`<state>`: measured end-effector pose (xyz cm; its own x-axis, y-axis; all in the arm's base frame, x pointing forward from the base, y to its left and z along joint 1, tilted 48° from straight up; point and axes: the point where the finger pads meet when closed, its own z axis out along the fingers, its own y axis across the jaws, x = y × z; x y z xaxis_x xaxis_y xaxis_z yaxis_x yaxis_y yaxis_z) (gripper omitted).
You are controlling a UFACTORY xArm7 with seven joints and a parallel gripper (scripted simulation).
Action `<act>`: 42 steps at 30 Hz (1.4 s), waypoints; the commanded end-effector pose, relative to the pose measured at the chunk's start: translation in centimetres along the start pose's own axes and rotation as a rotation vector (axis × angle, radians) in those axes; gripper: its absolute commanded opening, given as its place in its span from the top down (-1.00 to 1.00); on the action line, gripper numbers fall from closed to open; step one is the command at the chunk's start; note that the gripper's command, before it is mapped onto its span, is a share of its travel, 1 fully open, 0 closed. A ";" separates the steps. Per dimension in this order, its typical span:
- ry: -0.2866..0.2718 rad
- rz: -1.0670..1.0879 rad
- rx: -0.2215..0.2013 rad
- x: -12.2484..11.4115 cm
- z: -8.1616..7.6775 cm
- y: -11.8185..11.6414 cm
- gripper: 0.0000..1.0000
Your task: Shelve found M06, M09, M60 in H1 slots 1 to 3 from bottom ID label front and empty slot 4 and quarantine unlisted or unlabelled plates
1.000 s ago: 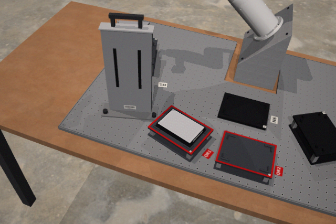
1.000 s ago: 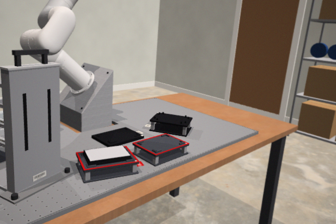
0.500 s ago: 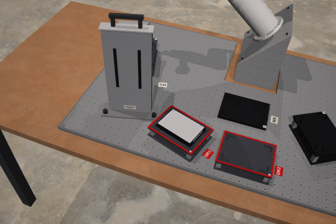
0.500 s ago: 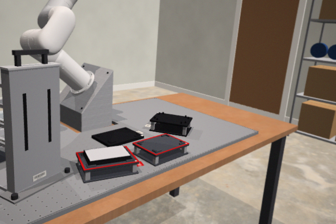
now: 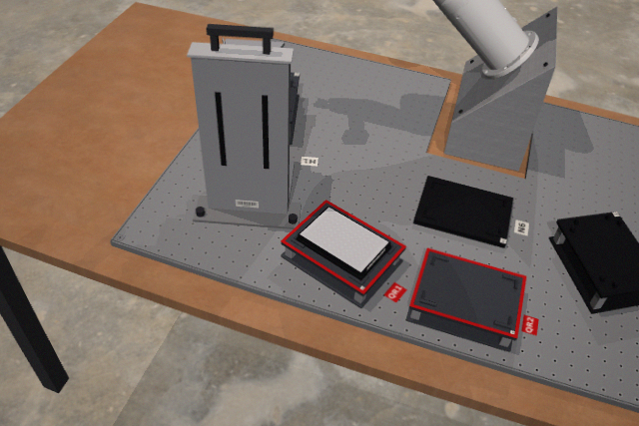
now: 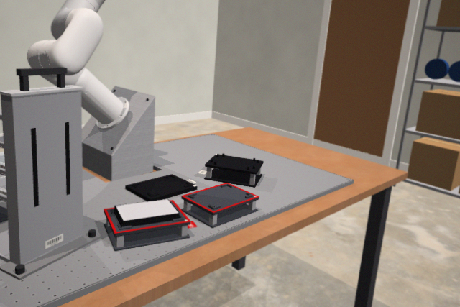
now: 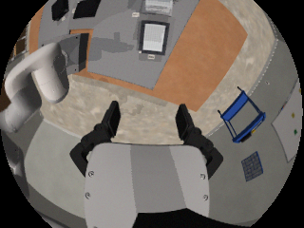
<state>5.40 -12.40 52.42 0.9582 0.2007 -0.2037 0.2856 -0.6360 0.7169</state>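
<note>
The plate hotel H1 (image 5: 242,127) (image 6: 46,170) (image 7: 159,7) stands with its closed back to the top and exterior views; its slots are mostly hidden, and no plate ID is readable. A white plate (image 7: 154,38) lies on a dark nest (image 7: 142,44) in front of the hotel; its label cannot be read. Another white plate (image 5: 343,238) (image 6: 146,210) lies in the red-rimmed nest QR1 (image 5: 323,263) (image 6: 113,221). The red-rimmed nest QR2 (image 5: 466,289) (image 6: 220,197) holds nothing. My gripper (image 7: 148,109) is open and empty, away from the plates, with floor seen beyond its fingers. It is outside the top and exterior views.
The black nest N6 (image 5: 464,210) (image 6: 160,187) (image 7: 86,8) is empty. A raised black stand (image 5: 601,250) (image 6: 234,163) (image 7: 60,9) with small pegs, also empty, is beyond it. The arm's grey base (image 5: 495,122) (image 6: 118,140) rises at the table's rear edge. A handle (image 5: 240,31) (image 6: 41,71) tops the hotel.
</note>
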 end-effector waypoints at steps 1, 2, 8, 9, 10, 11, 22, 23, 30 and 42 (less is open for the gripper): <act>0.000 -0.126 -0.005 1.5 -0.2 -1.1 -1.00; 0.000 -0.159 -0.005 1.9 -0.2 -1.4 -1.00; -0.001 -0.292 -0.005 3.5 -0.2 -2.6 -1.00; -0.001 -0.326 -0.005 3.9 -0.2 -2.9 -1.00; -0.001 -0.359 -0.005 4.3 -0.2 -3.2 -1.00; -0.001 -0.392 -0.005 4.7 -0.2 -3.5 -1.00; -0.001 -0.759 -0.005 9.1 -0.2 -6.8 -1.00; -0.001 -0.792 -0.005 9.5 -0.2 -7.1 -1.00; -0.001 -0.959 -0.005 10.3 -0.2 -7.8 -1.00; -0.002 -1.292 -0.005 10.3 -0.2 -7.8 -1.00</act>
<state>13.05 -5.30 44.78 0.0596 0.6644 -0.7450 0.9981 -0.0286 0.0543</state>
